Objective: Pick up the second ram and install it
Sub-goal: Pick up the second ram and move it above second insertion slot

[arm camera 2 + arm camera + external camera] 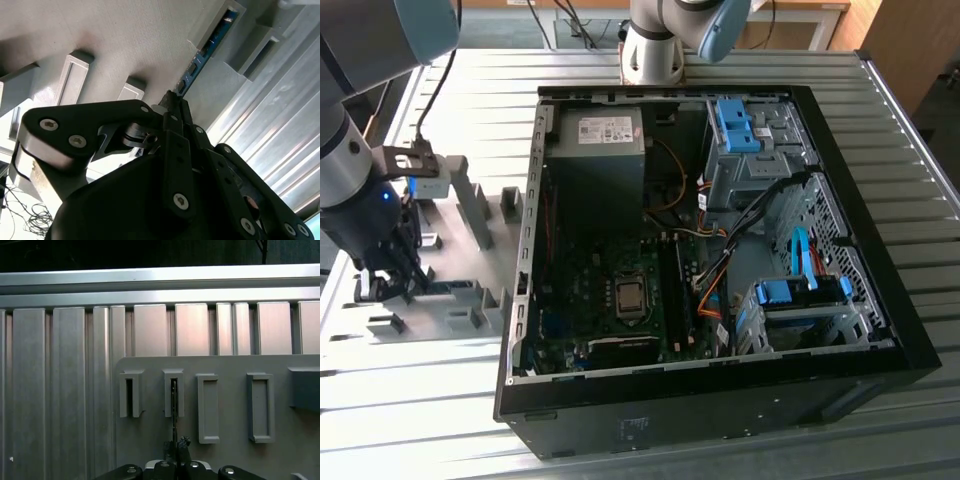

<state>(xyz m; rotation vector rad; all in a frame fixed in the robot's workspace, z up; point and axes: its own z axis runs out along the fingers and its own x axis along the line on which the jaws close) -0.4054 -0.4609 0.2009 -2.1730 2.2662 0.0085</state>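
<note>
Apparently the jaws of the gripper point(174, 100) are pinched shut on the middle of the second ram point(206, 49), though the black linkage hides the contact itself. The blue board stands on its long edge, with its far end seated in a pocket of the grey holder point(125, 40). Its long axis runs straight through the jaws, and in the first wrist view it reads as a thin dark line. I judge it light and stiff but fragile, best held by its flat faces near an end, clear of the chips and contacts. The holder lies on the slatted bench point(420, 400), beside the open computer case point(720, 420).
</note>
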